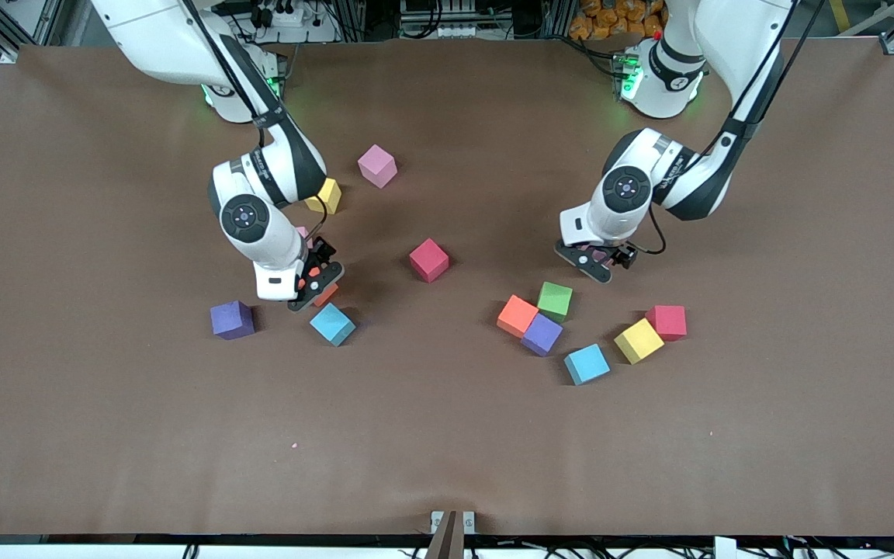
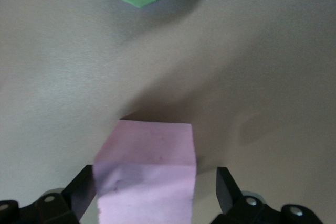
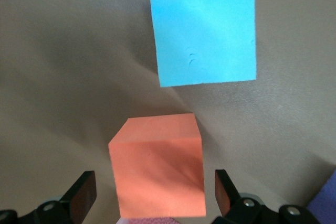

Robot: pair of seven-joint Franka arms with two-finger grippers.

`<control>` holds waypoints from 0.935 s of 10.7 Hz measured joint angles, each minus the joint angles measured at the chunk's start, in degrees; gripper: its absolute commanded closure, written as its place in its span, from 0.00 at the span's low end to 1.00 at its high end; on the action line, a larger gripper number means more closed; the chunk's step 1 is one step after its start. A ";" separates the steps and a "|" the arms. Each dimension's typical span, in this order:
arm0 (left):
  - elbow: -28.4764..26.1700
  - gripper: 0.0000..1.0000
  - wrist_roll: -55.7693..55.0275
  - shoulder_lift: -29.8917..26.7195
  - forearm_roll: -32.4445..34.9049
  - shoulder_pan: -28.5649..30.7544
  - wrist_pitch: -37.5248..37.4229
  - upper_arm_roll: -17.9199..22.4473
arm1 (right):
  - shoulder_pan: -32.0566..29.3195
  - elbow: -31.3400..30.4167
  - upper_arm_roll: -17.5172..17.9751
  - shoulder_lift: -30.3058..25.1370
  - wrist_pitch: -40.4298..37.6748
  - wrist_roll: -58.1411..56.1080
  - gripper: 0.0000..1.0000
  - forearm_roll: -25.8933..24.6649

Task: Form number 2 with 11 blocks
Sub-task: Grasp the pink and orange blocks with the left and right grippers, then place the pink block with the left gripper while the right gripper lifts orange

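- left gripper: low over the table just above the green block, fingers wide apart w/ a pink block sitting between them. one pad looks at or near the block's side, the other has a clear gap, so not clamped yet imo.
- right gripper: down by the light blue block toward the right arm's end, jaws fully spread around an orange block; gaps on both sides, no grip.
- number 2: not formed. only a loose cluster so far – orange, purple and green touching or nearly so; another light blue, yellow and red nearby, skewed.
- strays: purple, red, pink, yellow well apart from the cluster.
- risks:
  - pink block sits off-centre in the left jaws → closing may twist or shove it, then it lands crooked.
  - soft foam → hard squeeze could deform it, pop it out.
  - setting pink down close to green could nudge the cluster out of line.
  - right gripper closing near the light blue one could bump it.
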 measured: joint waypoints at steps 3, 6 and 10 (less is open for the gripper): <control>0.03 0.73 -1.02 0.59 0.00 -0.12 0.32 0.00 | 0.01 0.14 0.02 1.13 0.79 -0.05 0.00 0.00; 0.39 0.72 -6.01 0.48 0.00 -0.09 -0.98 -1.04 | 0.01 0.13 0.02 2.10 2.07 -0.07 0.47 -0.01; 2.90 0.72 -30.89 0.00 0.00 -0.97 -3.47 -13.19 | 0.00 0.46 0.01 2.45 2.60 -0.15 0.66 -0.02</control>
